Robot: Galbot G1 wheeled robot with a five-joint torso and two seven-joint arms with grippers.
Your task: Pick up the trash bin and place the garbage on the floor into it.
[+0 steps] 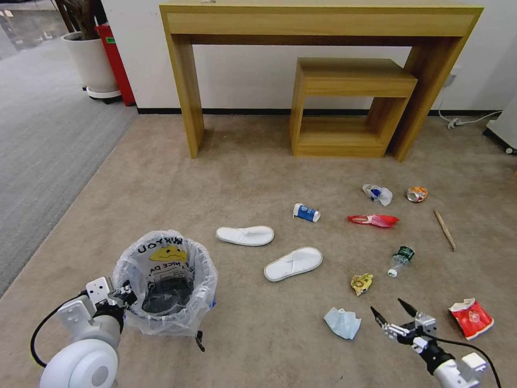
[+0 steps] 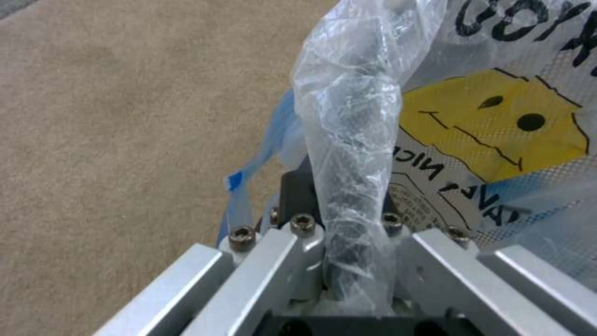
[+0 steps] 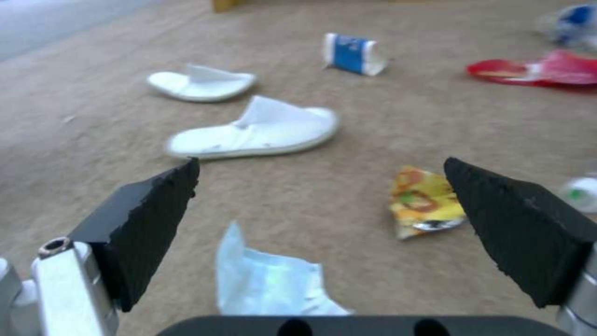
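Nearest, the left gripper (image 1: 125,295) is clamped on the bagged rim of the trash bin (image 1: 165,283), which sits on the beige carpet (image 1: 161,178). The right gripper (image 1: 392,311) hangs spread wide and empty; the blue face mask (image 1: 342,323) lies just ahead of its fingertips, toward the bin.

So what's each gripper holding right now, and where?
Left gripper grips the trash bin by its bag-covered rim. Right gripper is open, holding nothing.
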